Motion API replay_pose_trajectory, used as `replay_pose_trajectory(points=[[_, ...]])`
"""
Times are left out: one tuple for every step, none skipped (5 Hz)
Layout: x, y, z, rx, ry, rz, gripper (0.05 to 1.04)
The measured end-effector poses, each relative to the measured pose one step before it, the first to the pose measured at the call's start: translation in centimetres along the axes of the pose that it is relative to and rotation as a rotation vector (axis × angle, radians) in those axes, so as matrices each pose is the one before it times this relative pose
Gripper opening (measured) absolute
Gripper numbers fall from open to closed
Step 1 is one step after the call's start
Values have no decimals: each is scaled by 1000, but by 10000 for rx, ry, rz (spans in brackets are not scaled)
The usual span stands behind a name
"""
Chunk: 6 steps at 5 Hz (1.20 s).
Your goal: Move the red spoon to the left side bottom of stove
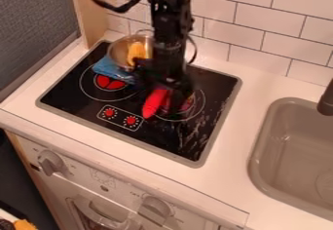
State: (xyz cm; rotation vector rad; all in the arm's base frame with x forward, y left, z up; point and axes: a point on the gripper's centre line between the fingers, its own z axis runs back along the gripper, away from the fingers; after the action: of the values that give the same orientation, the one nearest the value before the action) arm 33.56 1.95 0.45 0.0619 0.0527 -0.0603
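The pick-up seems in hand, with the gripper [169,84] at the red spoon [154,103] near mid-stove [71,97], its hold impossible to tell; next comes securing the grip, then carrying toward the bottom left.

Soft, fairly bright light covers the white counter [253,90], with pale, streaky glare on the glossy stove [192,136] and gentle shading inside the sink [286,146].
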Motion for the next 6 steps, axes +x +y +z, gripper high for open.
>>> replay_pose_trajectory(points=[[169, 283, -31, -129, -43, 229, 947], [-73, 498, -79, -203, -139, 173, 688], [-680, 144, 120, 137, -130, -140, 422], [-2080, -419, 496, 17, 166, -468, 396], [-329, -906, 3047, -225, -714, -505, 396], [-108, 1725, 3658, -406, -545, -28, 396]])
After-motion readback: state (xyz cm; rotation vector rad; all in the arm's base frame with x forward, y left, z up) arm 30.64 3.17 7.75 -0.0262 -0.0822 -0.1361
